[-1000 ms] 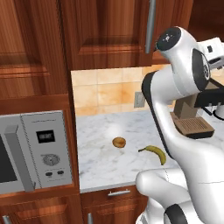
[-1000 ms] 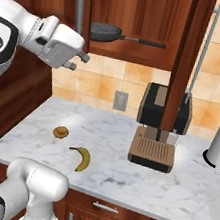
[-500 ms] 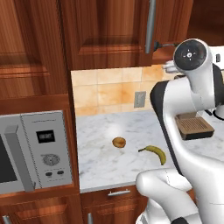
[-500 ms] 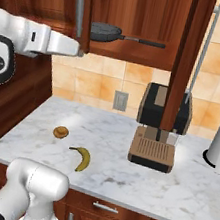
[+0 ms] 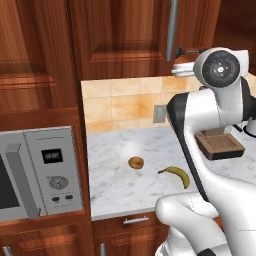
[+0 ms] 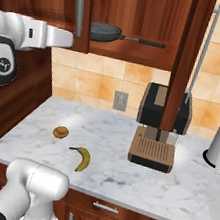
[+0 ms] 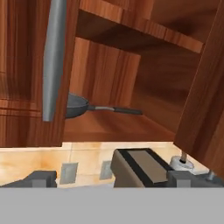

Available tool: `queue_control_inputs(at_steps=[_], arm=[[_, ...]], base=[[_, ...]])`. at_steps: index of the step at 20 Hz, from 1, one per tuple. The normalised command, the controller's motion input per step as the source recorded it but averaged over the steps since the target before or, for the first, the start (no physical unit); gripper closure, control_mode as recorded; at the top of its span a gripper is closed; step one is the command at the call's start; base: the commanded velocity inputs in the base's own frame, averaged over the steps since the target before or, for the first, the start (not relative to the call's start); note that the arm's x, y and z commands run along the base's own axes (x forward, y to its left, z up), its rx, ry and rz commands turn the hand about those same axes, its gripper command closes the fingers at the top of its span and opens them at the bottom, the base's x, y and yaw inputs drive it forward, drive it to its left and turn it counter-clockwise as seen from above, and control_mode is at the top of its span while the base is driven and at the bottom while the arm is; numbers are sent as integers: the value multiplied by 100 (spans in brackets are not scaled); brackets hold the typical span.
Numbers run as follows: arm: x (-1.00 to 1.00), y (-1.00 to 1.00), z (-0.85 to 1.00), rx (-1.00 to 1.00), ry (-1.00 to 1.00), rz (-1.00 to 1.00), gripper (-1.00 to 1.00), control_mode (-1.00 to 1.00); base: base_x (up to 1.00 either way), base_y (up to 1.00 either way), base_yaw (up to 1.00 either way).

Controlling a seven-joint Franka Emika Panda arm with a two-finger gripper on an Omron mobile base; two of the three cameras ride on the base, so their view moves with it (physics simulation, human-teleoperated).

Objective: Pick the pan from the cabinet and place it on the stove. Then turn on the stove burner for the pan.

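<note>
My arm: raised level at cabinet [image 6: 143, 16] height. My tool [image 7: 111, 178]: fully spread, empty, facing the shelved pan [image 7: 78, 106]. Banana [image 6: 81, 158]: on table [image 6: 189, 194].

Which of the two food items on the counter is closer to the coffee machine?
The banana, yellow and curved; it lies nearer the coffee machine than the small round brown pastry, which sits farther left.

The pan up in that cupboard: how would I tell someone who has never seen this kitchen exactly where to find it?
Look above the marble counter to the reddish-brown wall cabinet, whose right door stands open. On its bottom shelf sits the pan: round, shallow, dark grey, its straight dark handle pointing right. Nothing else can be seen on that shelf.
</note>
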Motion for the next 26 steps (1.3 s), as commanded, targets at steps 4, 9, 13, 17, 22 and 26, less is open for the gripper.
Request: queue_control_inputs(at_steps=[4,9,13,17,22,26], arm=[[45,51,1,10,-5,18,-100,-100],[71,35,3,13,-6,15,-100,-100],[62,17,0,8,-13,13,-100,-100],[31,0,0,-2,-23,3,-100,-100],[35,-2,9,0,-16,0,-100,-100],[43,-12,27,4,-5,0,-100,-100]], base=[[0,0,0],[0,0,0],[0,0,0],[0,0,0],[0,0,0],[0,0,0]])
